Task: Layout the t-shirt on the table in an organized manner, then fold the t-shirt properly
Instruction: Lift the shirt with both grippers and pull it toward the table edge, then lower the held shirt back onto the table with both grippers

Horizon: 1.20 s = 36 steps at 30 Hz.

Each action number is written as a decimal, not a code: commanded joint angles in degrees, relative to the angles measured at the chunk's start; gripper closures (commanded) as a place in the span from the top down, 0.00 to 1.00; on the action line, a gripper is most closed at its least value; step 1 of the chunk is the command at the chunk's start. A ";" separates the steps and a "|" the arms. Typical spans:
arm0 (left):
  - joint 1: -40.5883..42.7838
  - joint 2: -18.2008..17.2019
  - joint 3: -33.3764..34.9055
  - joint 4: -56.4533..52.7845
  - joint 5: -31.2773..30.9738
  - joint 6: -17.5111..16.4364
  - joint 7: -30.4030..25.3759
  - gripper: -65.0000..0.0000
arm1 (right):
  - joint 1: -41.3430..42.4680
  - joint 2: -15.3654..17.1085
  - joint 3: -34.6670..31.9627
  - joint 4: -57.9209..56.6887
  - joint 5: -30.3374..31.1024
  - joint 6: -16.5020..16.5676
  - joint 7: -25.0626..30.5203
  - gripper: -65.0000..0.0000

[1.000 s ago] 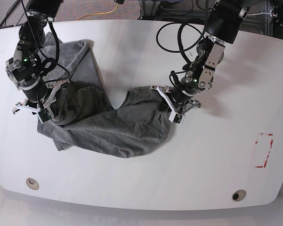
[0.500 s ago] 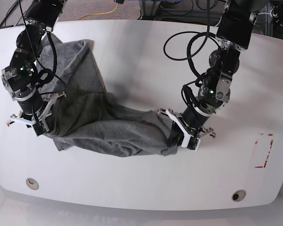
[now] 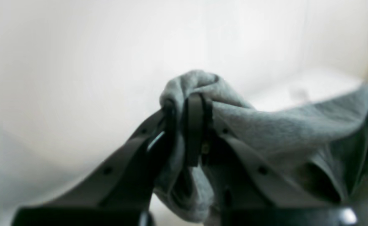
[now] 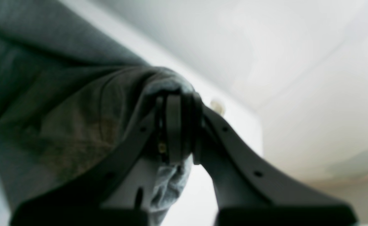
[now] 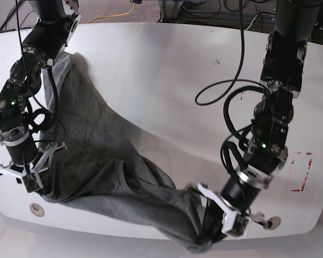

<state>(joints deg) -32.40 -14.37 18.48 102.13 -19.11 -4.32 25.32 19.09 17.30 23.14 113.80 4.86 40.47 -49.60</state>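
Both arms have swept toward the near edge of the surface [image 5: 167, 70] over the last second, dragging the t-shirt [image 5: 91, 156] with them. The left gripper [image 5: 222, 221] sits clamped on a bunched edge of grey cloth at the near right, almost at the rim; the right gripper [image 5: 28, 174] is closed on another edge at the near left. The t-shirt, crumpled from the far left to the middle a second ago, now stretches from the far left corner down and across the near side. Judging by this, the spreading step is under way; the cloth remains twisted, not flat.
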 commanded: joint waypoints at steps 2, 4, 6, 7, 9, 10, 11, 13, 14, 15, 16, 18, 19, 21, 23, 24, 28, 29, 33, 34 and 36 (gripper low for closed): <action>-8.17 -0.27 -1.21 0.86 0.34 0.58 -1.01 0.00 | 6.62 0.85 0.03 -1.93 0.37 -0.47 1.30 0.00; -11.51 -0.27 -1.82 0.86 1.05 0.58 0.48 0.00 | 9.96 0.85 -0.32 -3.78 0.37 -0.47 1.30 0.01; -14.32 0.00 -2.96 1.04 1.40 0.58 2.85 0.00 | 13.13 0.94 -1.64 -5.62 0.02 -0.47 1.30 0.01; -15.38 0.09 -3.32 1.21 1.22 0.58 4.70 0.00 | 14.45 1.12 -2.17 -6.41 -0.60 -0.47 1.30 0.01; -18.10 0.26 -4.28 1.83 0.61 0.58 8.57 0.03 | 17.79 1.82 -3.75 -7.91 -2.45 -0.47 1.30 0.01; -18.72 0.44 -4.46 2.01 0.52 0.58 9.27 0.03 | 18.67 2.00 -4.28 -8.26 -2.97 -0.47 1.30 0.01; -20.21 1.14 -5.25 2.80 0.43 0.58 10.59 0.05 | 20.95 2.17 -5.42 -8.88 -4.12 -0.47 1.30 0.01; -21.18 1.40 -6.83 3.59 0.43 0.58 11.21 0.07 | 23.50 2.17 -6.48 -9.49 -4.91 -0.47 1.30 0.01; -22.06 1.40 -8.24 3.85 0.43 0.58 11.29 0.09 | 25.17 2.17 -7.18 -9.84 -5.35 -0.47 1.30 0.01; -23.03 1.40 -9.03 3.85 0.43 0.58 11.38 0.10 | 26.31 2.17 -7.79 -10.11 -5.43 -0.47 1.30 0.01; -24.70 1.40 -10.00 3.85 0.43 0.58 11.56 0.12 | 27.72 2.44 -8.41 -10.46 -5.43 -0.47 1.30 0.01; -27.07 1.32 -11.14 3.68 0.34 0.58 12.17 0.15 | 29.66 2.44 -9.29 -11.34 -5.43 -0.47 1.30 0.01; -28.74 1.23 -11.84 3.68 0.34 0.58 12.79 0.16 | 30.97 2.52 -9.73 -11.95 -5.43 -0.47 1.30 0.01; -31.20 1.23 -13.25 3.59 0.34 0.58 13.93 0.16 | 32.64 2.52 -10.34 -12.57 -5.43 -0.47 1.30 0.01; -33.84 1.23 -14.83 3.59 0.34 0.49 15.34 0.16 | 33.79 2.61 -10.52 -12.83 -5.43 -0.47 1.21 0.01; -35.42 1.23 -15.62 3.59 0.34 0.49 16.31 0.16 | 34.23 2.61 -10.61 -12.92 -5.43 -0.47 1.21 0.01; -38.15 1.23 -17.64 3.59 0.34 0.49 18.68 0.16 | 34.31 2.61 -10.78 -13.09 -5.43 -0.47 -0.20 0.01; -38.15 0.96 -17.91 3.85 0.26 0.49 19.38 0.16 | 34.23 2.61 -10.78 -13.18 -5.35 -0.47 -0.90 0.01; -37.88 0.96 -17.73 5.52 -0.71 0.49 21.40 0.16 | 31.85 2.61 -10.61 -13.27 -5.35 -0.47 -1.52 0.01; -37.62 0.96 -17.73 6.23 -1.50 0.49 22.20 0.16 | 30.53 2.61 -10.52 -13.01 -5.35 -0.47 -1.52 0.01; -35.95 1.05 -17.73 6.58 -2.91 0.49 23.34 0.16 | 28.60 2.61 -10.43 -12.83 -5.26 -0.47 -1.52 0.01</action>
<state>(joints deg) -67.90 -13.52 0.73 107.77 -20.40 -3.86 49.25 48.21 19.38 12.49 100.20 -0.45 40.40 -51.92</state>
